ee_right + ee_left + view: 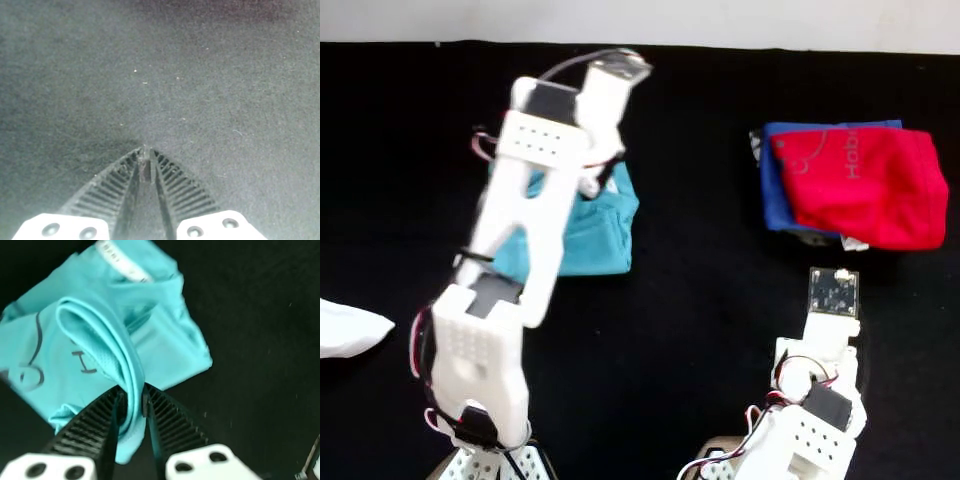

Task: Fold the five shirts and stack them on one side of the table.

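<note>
The left gripper (132, 396) is pinched nearly closed on a raised ridge of the teal shirt (160, 340), its jaws parted only by the doubled cloth between them. That shirt lies on the counter (700, 300) in its left half, nearer the far edge than the near one, partly folded, with the collar end away from the gripper. Toward the right edge a red shirt (870, 190) sits folded on top of a blue shirt (778, 190), which looks like the stack being built. A white shirt (345, 328) pokes in at the left edge. The right gripper (146, 164) hovers over bare counter close to the near edge, jaws closed on nothing.

The step in hand appears to be finishing a fold of the teal shirt. To do it well, the pinched edge should travel low and straight across the shirt's body (lifting high would likely drag the whole garment along). It should then be laid flush with the opposite side and released only once the cloth lies flat. The grip holds just a thin fold, so a slow pull lessens the risk of slipping.
</note>
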Controlling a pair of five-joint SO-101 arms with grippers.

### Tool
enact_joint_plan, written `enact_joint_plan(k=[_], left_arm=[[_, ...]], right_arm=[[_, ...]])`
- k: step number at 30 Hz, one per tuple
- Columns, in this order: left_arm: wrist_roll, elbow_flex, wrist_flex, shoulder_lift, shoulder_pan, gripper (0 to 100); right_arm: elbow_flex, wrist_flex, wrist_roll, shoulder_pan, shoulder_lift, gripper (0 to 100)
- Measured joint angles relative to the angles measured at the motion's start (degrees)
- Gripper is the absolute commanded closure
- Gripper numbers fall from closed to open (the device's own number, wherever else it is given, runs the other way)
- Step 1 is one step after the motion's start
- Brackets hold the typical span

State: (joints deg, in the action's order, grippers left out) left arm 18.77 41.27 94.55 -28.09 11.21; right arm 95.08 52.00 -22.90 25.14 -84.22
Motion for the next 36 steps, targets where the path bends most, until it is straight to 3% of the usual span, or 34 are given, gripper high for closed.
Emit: enact_joint_plan(k=[3, 9, 15, 18, 21, 24, 29, 36], left_arm=[[0.00, -0.09, -3.25, -2.37, 2.37, 97], [-5.71, -0.09, -7.47, -6.15, 3.60, 80], [-11.43, -0.09, -8.62, -6.33, 2.11, 79], [-11.52, 0.88, -6.59, -5.01, -1.14, 83], [-9.05, 1.23, -2.11, -3.43, -4.92, 99], [-4.13, 1.23, 1.23, -3.60, -7.91, 98], [-2.55, 1.49, 0.18, -9.58, -11.60, 99], [-2.55, 1.49, -2.73, -16.62, -10.29, 99]], right_arm=[[0.00, 0.00, 0.00, 0.00, 0.00, 99.1], [0.00, 0.00, 0.00, 0.00, 0.00, 99.1], [0.00, 0.00, 0.00, 0.00, 0.00, 99.1], [0.00, 0.00, 0.00, 0.00, 0.00, 99.1], [0.00, 0.00, 0.00, 0.00, 0.00, 99.1], [0.00, 0.00, 0.00, 0.00, 0.00, 99.1], [0.00, 0.00, 0.00, 0.00, 0.00, 99.1], [0.00, 0.00, 0.00, 0.00, 0.00, 99.1]])
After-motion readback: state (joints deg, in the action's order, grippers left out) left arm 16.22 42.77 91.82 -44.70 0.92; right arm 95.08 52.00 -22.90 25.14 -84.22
